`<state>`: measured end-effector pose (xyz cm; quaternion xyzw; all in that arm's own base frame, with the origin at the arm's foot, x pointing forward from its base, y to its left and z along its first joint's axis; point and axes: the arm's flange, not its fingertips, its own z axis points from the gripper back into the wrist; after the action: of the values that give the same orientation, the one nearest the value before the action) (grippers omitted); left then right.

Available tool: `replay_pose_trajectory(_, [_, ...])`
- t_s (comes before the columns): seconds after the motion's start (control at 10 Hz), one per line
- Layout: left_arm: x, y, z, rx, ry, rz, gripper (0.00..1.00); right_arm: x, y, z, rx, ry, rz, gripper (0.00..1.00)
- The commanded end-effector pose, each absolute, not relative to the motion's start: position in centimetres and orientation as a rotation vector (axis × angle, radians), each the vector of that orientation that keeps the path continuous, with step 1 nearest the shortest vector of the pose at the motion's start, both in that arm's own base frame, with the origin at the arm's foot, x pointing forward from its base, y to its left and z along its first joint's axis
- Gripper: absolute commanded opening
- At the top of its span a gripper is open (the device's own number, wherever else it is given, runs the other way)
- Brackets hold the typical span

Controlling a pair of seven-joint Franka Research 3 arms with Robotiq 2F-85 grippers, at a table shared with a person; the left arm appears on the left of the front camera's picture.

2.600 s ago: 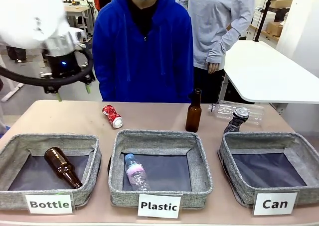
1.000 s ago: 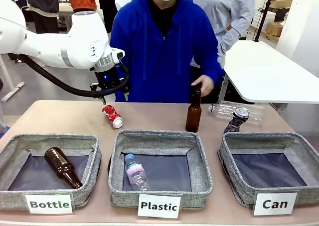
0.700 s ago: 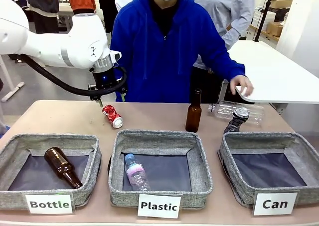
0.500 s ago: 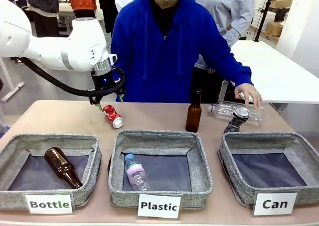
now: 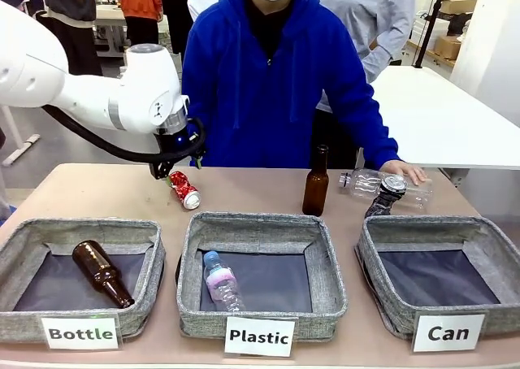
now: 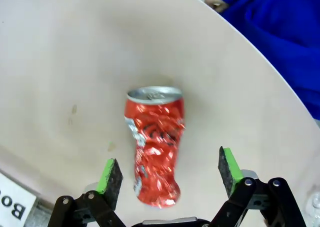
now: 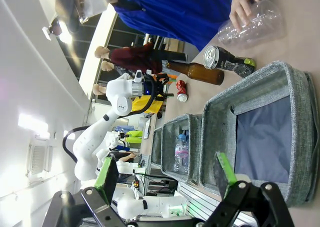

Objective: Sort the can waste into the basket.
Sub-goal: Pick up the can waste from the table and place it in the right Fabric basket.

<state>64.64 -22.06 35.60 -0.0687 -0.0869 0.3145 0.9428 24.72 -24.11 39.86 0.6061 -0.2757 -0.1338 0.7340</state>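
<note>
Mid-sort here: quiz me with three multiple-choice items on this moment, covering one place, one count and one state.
1. The red can lies:
A) in the Plastic basket
B) on the bare table
C) in the Bottle basket

2. Items inside the Can basket:
A) none
B) one
C) two

3. The left tool is:
A) shut on the red can
B) open, straddling the red can
C) shut on nothing

Answers:
1 B, it rests on the table surface, outside every basket.
2 A, its dark floor is bare.
3 B, gaps show on both sides of the can.

Bright, even indoor light; wide-angle wrist-view distortion.
</note>
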Motion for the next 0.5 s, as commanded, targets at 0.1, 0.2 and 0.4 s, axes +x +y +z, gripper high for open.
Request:
replay_pose_trajectory(0.1, [66.3,-21.4,32.7,-0.069,-0.167,0.650,1.00,24.9,-24.1,40.0,1.346,-0.634,-0.287,1.00])
replay_pose_trajectory(0.2, [66.8,-21.3,32.2,-0.078,-0.176,0.643,1.00,24.9,-24.1,40.0,1.346,-0.634,-0.287,1.00])
replay_pose_trajectory(0.4, [67.0,-21.3,32.0,-0.096,-0.214,0.629,1.00,24.9,-24.1,40.0,1.346,-0.634,-0.287,1.00])
